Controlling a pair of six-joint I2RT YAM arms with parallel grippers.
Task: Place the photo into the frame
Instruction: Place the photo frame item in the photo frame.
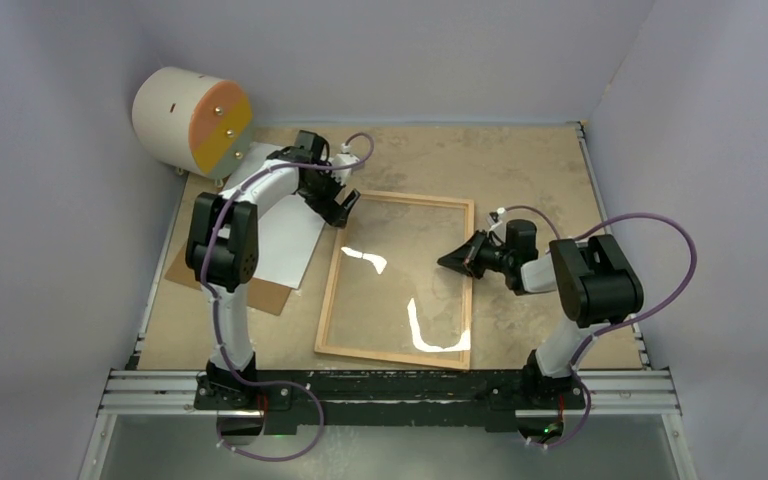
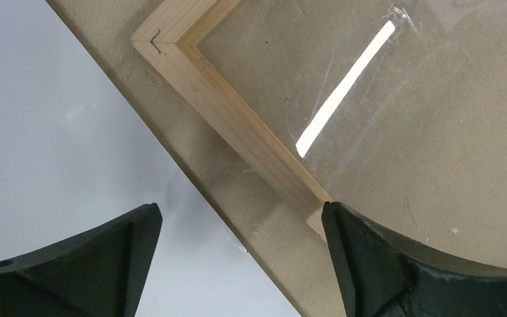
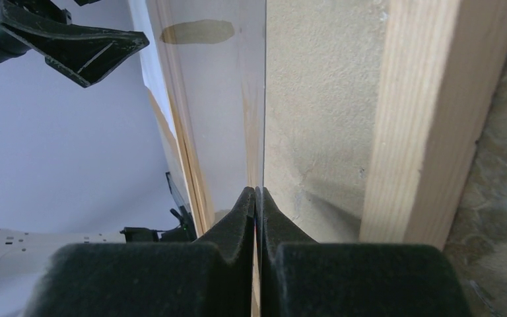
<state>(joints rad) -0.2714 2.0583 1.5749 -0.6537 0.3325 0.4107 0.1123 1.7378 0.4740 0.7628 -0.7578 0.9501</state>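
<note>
Right gripper (image 3: 256, 193) fingers pressed together over the thin light-wood rectangular frame (image 1: 328, 290), near its right rail. Left gripper (image 2: 241, 211) jaws wide apart above the frame's far-left corner. Large rectangular photo (image 1: 290, 245) lies white back up, left of frame, on brown fibreboard sheet (image 1: 250, 292).

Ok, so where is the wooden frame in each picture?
Top external: the frame lies flat in the middle of the picture.
Left wrist: the frame runs diagonally from upper left toward lower right.
Right wrist: the frame shows as a tall wooden rail on the right.
Shared landmark: the open left gripper, by the frame's far left corner; bottom of the left wrist view, upper left of the right wrist view.
</note>
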